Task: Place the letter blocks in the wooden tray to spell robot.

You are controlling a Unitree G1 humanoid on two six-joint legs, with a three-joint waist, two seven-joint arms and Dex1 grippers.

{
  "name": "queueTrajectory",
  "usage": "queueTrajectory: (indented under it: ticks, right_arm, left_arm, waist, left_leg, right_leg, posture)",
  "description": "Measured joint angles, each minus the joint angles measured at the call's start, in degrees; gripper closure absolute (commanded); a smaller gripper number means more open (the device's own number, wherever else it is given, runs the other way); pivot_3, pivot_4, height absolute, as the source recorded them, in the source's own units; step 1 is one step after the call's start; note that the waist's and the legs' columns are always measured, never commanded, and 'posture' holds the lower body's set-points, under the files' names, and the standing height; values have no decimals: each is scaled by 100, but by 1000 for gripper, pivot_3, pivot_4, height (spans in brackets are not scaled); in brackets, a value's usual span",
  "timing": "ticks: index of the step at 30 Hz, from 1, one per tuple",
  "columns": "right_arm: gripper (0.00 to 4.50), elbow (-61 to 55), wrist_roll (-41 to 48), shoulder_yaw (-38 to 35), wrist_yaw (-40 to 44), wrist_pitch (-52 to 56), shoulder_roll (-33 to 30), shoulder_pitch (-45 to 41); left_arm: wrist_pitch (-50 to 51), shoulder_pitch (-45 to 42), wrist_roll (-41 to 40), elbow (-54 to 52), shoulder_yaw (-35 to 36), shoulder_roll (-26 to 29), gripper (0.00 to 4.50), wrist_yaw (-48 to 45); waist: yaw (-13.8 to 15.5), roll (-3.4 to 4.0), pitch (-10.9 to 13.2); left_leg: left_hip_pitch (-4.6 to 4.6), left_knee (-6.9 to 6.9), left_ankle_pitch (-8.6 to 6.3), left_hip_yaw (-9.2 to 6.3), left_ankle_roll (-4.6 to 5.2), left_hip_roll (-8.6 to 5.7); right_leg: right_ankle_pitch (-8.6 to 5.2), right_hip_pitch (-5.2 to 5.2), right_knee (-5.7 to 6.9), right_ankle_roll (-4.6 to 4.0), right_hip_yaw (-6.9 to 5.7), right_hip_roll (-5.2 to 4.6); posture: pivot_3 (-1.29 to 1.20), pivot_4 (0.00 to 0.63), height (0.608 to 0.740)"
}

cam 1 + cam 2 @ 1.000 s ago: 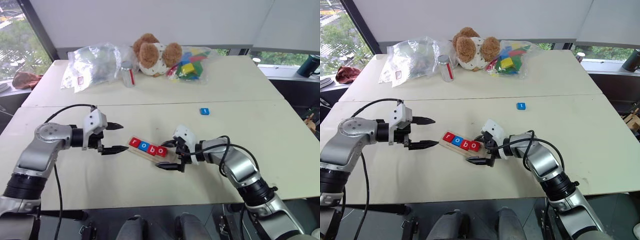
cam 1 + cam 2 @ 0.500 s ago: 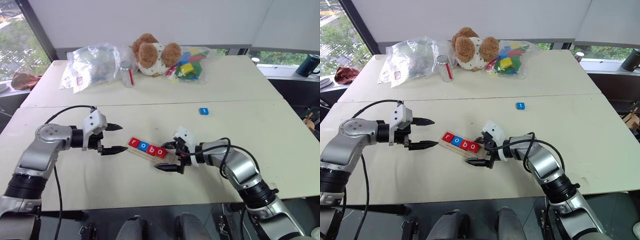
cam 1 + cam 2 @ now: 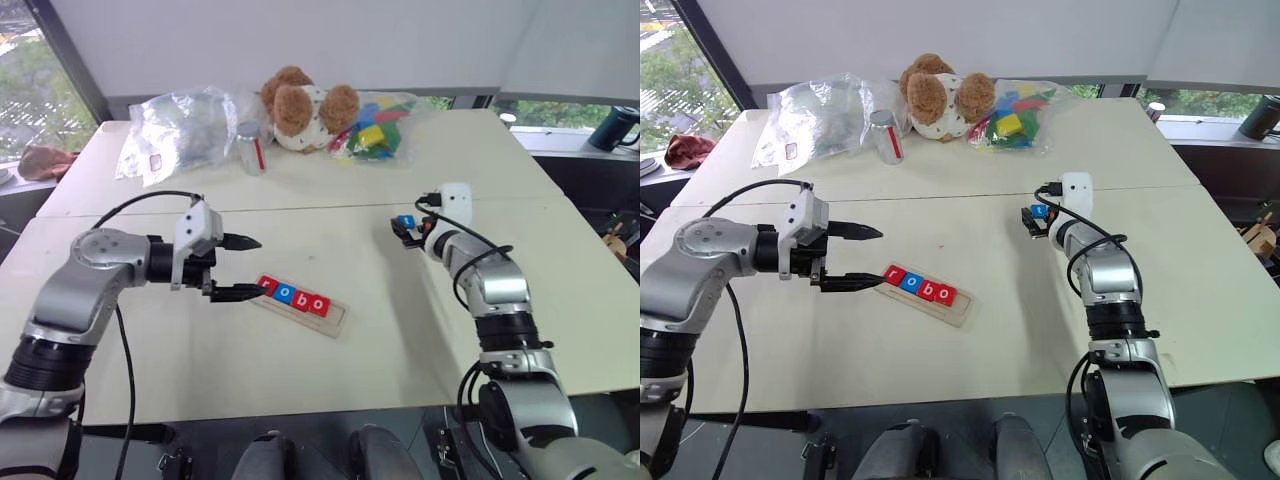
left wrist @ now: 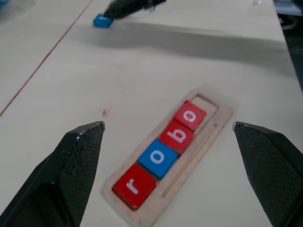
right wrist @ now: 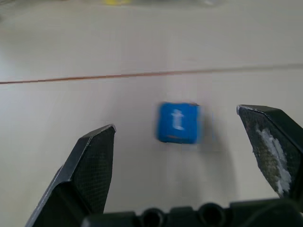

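Just ahead of your left gripper [image 3: 243,267], fingers spread wide with nothing between them, the tray [image 3: 300,301] lies on the table [image 3: 200,350]. The lower fingertip sits just beside the tray's near end. In the tray you have four tiles in a row: a red r [image 4: 134,186], a blue o [image 4: 159,158], a red b [image 4: 177,135] and a red o [image 4: 190,115]. The slot past that last o is bare wood.

Farther out, your right gripper [image 5: 182,135] stands with fingers apart, and the fifth tile, the blue t [image 5: 178,121], lies flat on the table between them, touched by neither. In the head views the gripper covers only part of that tile.

At the table's far edge you have two clear bags: one [image 3: 380,122] holds coloured blocks, too jumbled to count; the contents of the other [image 3: 185,130] are hard to make out through the crumpled plastic. Between them sit a plush bear [image 3: 303,106] and one can [image 3: 250,147].
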Motion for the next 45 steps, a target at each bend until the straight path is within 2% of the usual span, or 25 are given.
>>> queueTrajectory:
  ticks: [7, 15, 18, 23, 27, 30, 32, 34, 35, 39, 42, 45]
  right_arm:
    - [69, 1732, 23, -137, -39, -885, 62, -767]
    - [69, 2456, 8, -86, 156, -1273, 227, -1052]
    - [857, 2822, -47, -63, 83, -1437, 226, -1192]
    - [3316, 3182, -116, -37, -36, -1687, 223, -1342]
    - [3309, 3194, -157, -25, -60, -1735, 225, -1331]
    - [3309, 2207, -192, 8, -167, -1425, 227, -832]
    - [3309, 766, -188, -5, -360, -802, 259, -80]
    - [3309, -1486, -107, -101, -702, 359, 488, 1025]
    - [3309, -2502, -67, -111, -854, 979, 674, 1551]
    - [3309, -5293, 70, 17, -1338, 2977, 1494, 2737]
    - [3309, -6356, 136, 232, -1473, 3849, 1803, 2973]
    - [3309, -6662, 122, 217, -1567, 4195, 1906, 3216]
  left_arm:
    - [-50, -222, 56, 387, 49, 225, 0, -60]
    - [-441, -276, 253, 925, 65, 319, 0, -146]
    - [-489, -273, 297, 977, 65, 315, 0, -141]
    - [-572, -264, 298, 972, 65, 281, 0, -84]
    - [-574, -257, 296, 947, 65, 238, 0, -53]
    - [-579, -184, 293, 808, 43, 115, 0, -54]
    - [-654, -149, 312, 744, -24, 64, 0, -62]
    - [-822, -175, 426, 700, -116, -75, 0, -68]
    - [-911, -198, 473, 706, -193, -141, 0, -66]
    - [-1254, -547, 731, 897, -557, -528, 0, -116]
    - [-1481, -853, 891, 1215, -745, -742, 0, -203]
    - [-1680, -1035, 1012, 1577, -816, -866, 0, -296]
  waist:
    - [-58, 0, 0]
    - [-37, 0, 0]
    - [-45, 0, 0]
    - [-51, 0, 0]
    - [-51, 0, 0]
    - [-24, 0, 0]
    - [6, 1, -1]
    - [64, 7, -5]
    - [99, 7, -6]
    - [129, 5, -8]
    - [119, 4, -9]
    - [135, 3, -9]
  left_leg:
    - [2, -2, 0, 0, 0, 2]
    - [0, -1, 0, 0, 0, 2]
    - [0, -1, 0, 0, 0, 2]
    - [1, -1, 0, 0, 0, 3]
    - [1, 0, 0, 0, 0, 3]
    - [-3, -3, 0, -5, 0, 3]
    - [-18, -2, -1, -18, 1, 3]
    - [-54, 0, -1, -26, 2, 3]
    - [-70, 3, -1, -27, 1, 3]
    - [-79, 20, 3, -14, -1, -2]
    - [-54, 22, -5, -12, 33, -5]
    - [-1, 10, -5, -14, 35, -5]
  right_leg:
    - [0, 0, 2, 0, 0, 6]
    - [0, 1, 1, 0, 0, 4]
    - [0, 1, 1, 0, 0, 3]
    - [0, 1, 2, 0, 1, 3]
    - [0, 1, 2, 0, 1, 3]
    - [0, 0, 2, 0, 1, 3]
    - [0, -9, 10, 0, 0, 3]
    - [0, -35, 14, 1, 0, 4]
    - [0, -53, 16, 1, 0, 5]
    - [1, -68, 24, 1, 5, 4]
    - [3, -50, 30, 1, 9, 9]
    - [2, -2, 24, 0, 7, 15]
  posture:
    - [0, 150, 740]
    - [0, 150, 740]
    - [0, 150, 740]
    - [0, 150, 740]
    - [0, 150, 740]
    - [0, 150, 740]
    - [0, 150, 740]
    - [0, 150, 740]
    - [0, 150, 740]
    - [0, 150, 740]
    - [0, 150, 740]
    - [0, 150, 740]
